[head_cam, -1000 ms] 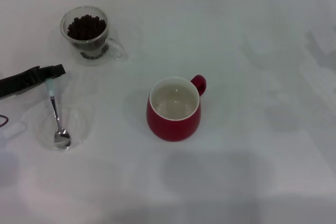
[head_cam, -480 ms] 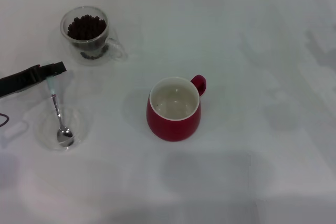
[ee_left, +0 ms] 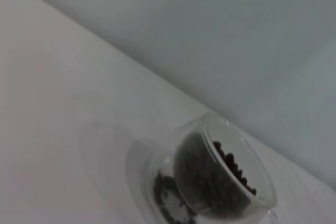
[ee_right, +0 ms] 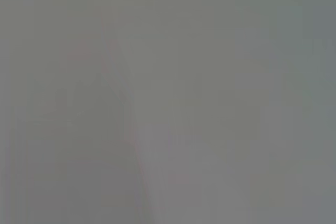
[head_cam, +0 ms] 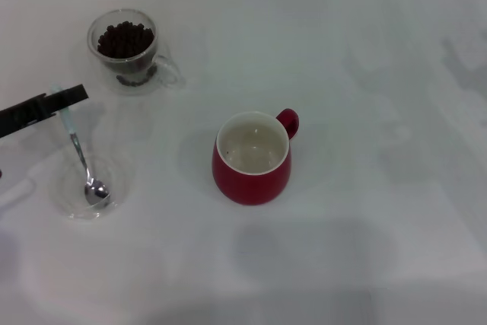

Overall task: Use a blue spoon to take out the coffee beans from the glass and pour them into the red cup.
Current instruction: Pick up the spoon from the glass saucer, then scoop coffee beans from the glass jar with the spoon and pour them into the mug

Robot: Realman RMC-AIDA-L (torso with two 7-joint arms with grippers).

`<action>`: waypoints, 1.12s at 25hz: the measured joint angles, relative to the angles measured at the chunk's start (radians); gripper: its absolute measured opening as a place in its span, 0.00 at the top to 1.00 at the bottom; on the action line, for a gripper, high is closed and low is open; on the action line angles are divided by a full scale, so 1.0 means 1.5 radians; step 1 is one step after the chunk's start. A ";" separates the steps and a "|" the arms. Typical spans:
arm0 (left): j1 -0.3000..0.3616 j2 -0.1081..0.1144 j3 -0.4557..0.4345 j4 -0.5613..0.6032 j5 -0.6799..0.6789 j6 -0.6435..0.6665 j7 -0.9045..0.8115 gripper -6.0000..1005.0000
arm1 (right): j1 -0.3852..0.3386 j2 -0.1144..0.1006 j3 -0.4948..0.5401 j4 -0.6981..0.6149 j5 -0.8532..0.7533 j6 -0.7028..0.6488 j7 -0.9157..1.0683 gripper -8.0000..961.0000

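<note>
The blue spoon (head_cam: pixel 79 154) hangs tilted from my left gripper (head_cam: pixel 65 101), which is shut on its pale blue handle at the left of the table. Its silver bowl (head_cam: pixel 97 192) is over a flat clear saucer (head_cam: pixel 70 202); whether they touch I cannot tell. The glass (head_cam: pixel 126 47) with coffee beans (head_cam: pixel 126 39) stands behind the gripper, at the far left. The left wrist view shows the same glass (ee_left: pixel 218 182) and beans (ee_left: pixel 233 170) close up. The red cup (head_cam: pixel 253 157), white inside, stands mid-table with its handle to the far right. My right gripper is out of view.
The white tabletop (head_cam: pixel 365 74) stretches wide to the right of the red cup. The right wrist view shows only a plain grey blur.
My left gripper has risen and drawn slightly left and back with the spoon. The spoon's bowl has shifted a little toward the far side of the saucer.
</note>
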 joint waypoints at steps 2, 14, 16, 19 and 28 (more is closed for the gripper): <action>0.008 0.003 0.000 0.000 -0.015 0.008 0.005 0.86 | 0.000 0.000 0.000 -0.004 0.000 0.002 0.000 0.10; 0.043 0.011 0.000 0.000 -0.111 0.110 0.069 0.86 | 0.000 0.000 0.000 -0.009 0.002 0.009 0.000 0.10; 0.047 0.008 0.000 0.002 -0.140 0.126 0.094 0.86 | 0.000 0.000 -0.001 -0.008 0.002 0.009 0.000 0.10; 0.049 0.002 0.000 0.006 -0.182 0.145 0.132 0.86 | 0.000 0.000 -0.004 -0.007 0.000 0.010 0.000 0.10; 0.014 -0.011 0.000 0.006 -0.319 0.152 0.274 0.86 | 0.000 0.001 -0.005 -0.002 -0.001 0.020 0.000 0.10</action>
